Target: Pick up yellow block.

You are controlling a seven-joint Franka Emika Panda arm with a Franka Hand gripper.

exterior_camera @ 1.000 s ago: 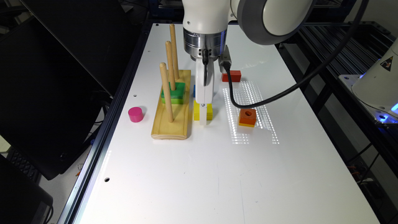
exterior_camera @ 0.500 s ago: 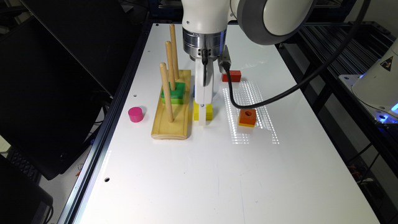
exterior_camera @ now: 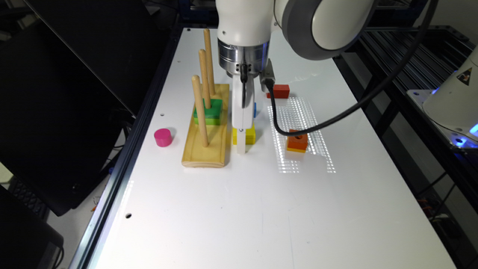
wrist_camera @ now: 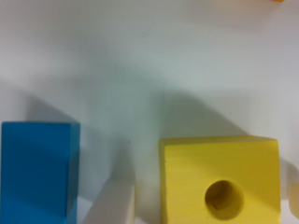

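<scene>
The yellow block (exterior_camera: 249, 135) (wrist_camera: 219, 182), square with a round hole in its top, lies flat on the white table beside the wooden peg base. My gripper (exterior_camera: 242, 146) (wrist_camera: 205, 205) has come down over it from above. In the wrist view one white finger (wrist_camera: 117, 203) stands in the gap between the yellow block and a blue block (wrist_camera: 37, 170), with a narrow strip of table between it and the yellow side. The other finger (wrist_camera: 294, 196) peeks in at the block's opposite side. The gripper is open around the block, which rests on the table.
The wooden peg base (exterior_camera: 207, 145) with three upright pegs and a green block (exterior_camera: 208, 108) stands close on the exterior view's left. The blue block (exterior_camera: 254, 109) sits just behind the yellow one. An orange holed block (exterior_camera: 297, 141), a red block (exterior_camera: 280, 90) and a pink cylinder (exterior_camera: 163, 137) lie around.
</scene>
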